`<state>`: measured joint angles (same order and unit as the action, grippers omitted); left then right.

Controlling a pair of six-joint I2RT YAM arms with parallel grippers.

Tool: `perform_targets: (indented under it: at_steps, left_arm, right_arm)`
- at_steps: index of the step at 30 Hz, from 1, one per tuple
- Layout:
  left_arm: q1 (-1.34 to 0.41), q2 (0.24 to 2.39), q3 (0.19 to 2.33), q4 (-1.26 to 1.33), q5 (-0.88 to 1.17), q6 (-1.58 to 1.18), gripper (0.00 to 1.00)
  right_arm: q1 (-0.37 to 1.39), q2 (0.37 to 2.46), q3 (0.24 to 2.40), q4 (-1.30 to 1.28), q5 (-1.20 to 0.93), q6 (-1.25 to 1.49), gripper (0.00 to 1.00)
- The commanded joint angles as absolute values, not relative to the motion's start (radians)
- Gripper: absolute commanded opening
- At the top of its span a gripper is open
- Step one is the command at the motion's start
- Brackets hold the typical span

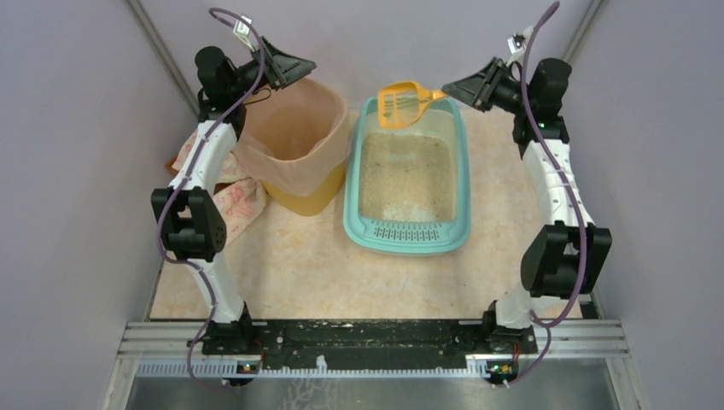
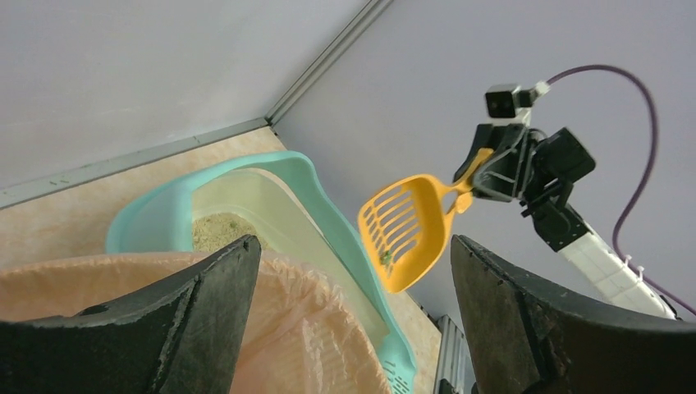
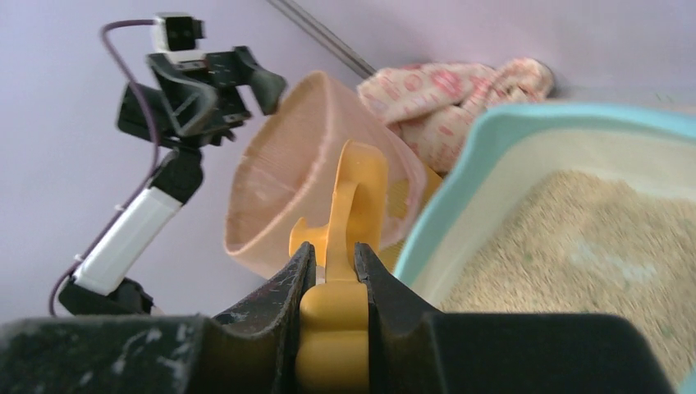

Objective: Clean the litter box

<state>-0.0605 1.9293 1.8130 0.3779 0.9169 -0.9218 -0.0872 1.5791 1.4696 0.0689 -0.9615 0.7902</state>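
The teal litter box (image 1: 406, 237) sits mid-table, its beige litter (image 1: 407, 175) spread inside and a slotted grille at its near end. My right gripper (image 1: 454, 88) is shut on the handle of a yellow slotted scoop (image 1: 401, 104), held in the air over the box's far end. In the right wrist view the gripper (image 3: 334, 250) pinches the scoop handle (image 3: 332, 328) between its fingers. My left gripper (image 1: 299, 67) hangs wide open over the bin's far rim, holding nothing. From the left wrist, the scoop (image 2: 406, 230) carries a small greenish lump (image 2: 386, 257) beyond the open gripper (image 2: 353, 245).
A round yellow bin with a peach bag liner (image 1: 294, 137) stands just left of the litter box, touching its rim. A patterned pink cloth (image 1: 235, 201) lies bunched on the table left of the bin. Lilac walls close in on both sides and behind.
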Motion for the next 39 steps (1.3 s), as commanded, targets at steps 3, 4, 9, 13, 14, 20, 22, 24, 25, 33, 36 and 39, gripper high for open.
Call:
perform_targets:
  at_steps: [3, 4, 9, 13, 14, 20, 22, 24, 25, 33, 36, 39]
  left_arm:
    - [-0.04, 1.877, 1.823, 0.382, 0.918, -0.901, 0.91]
    - [-0.04, 1.876, 1.821, 0.384, 0.92, -0.903, 0.91]
    - [-0.039, 1.867, 1.815, 0.393, 0.922, -0.91, 0.91]
    - [-0.038, 1.856, 1.815, 0.393, 0.922, -0.901, 0.91]
    - [-0.038, 1.854, 1.816, 0.391, 0.921, -0.901, 0.91]
    - [-0.023, 1.827, 1.815, 0.378, 0.914, -0.887, 0.91]
    - [-0.01, 1.814, 1.812, 0.369, 0.91, -0.881, 0.91]
    - [-0.006, 1.801, 1.812, 0.363, 0.908, -0.875, 0.91]
    - [-0.007, 1.794, 1.809, 0.359, 0.907, -0.87, 0.91]
    - [0.028, 1.769, 1.792, 0.334, 0.901, -0.846, 0.91]
    - [0.029, 1.777, 1.787, 0.352, 0.904, -0.86, 0.91]
    - [0.028, 1.784, 1.783, 0.361, 0.905, -0.867, 0.91]
  right_arm:
    - [0.016, 1.659, 1.751, 0.073, -0.955, 0.824, 0.0]
    - [0.036, 1.679, 1.787, 0.07, -0.96, 0.826, 0.0]
    - [0.111, 1.78, 1.955, 0.029, -0.974, 0.819, 0.0]
    - [0.167, 1.839, 2.014, 0.004, -0.962, 0.786, 0.0]
    - [0.18, 1.856, 2.022, 0.004, -0.962, 0.78, 0.0]
    - [0.254, 1.992, 2.199, -0.101, -0.953, 0.687, 0.0]
    - [0.28, 2.047, 2.297, -0.21, -0.929, 0.587, 0.0]
    - [0.301, 2.078, 2.359, -0.282, -0.912, 0.523, 0.0]
    - [0.311, 2.08, 2.367, -0.309, -0.899, 0.492, 0.0]
    - [0.374, 2.027, 2.387, -0.441, -0.733, 0.22, 0.0]
    - [0.367, 1.977, 2.335, -0.35, -0.764, 0.273, 0.0]
    - [0.344, 1.905, 2.226, -0.131, -0.845, 0.417, 0.0]
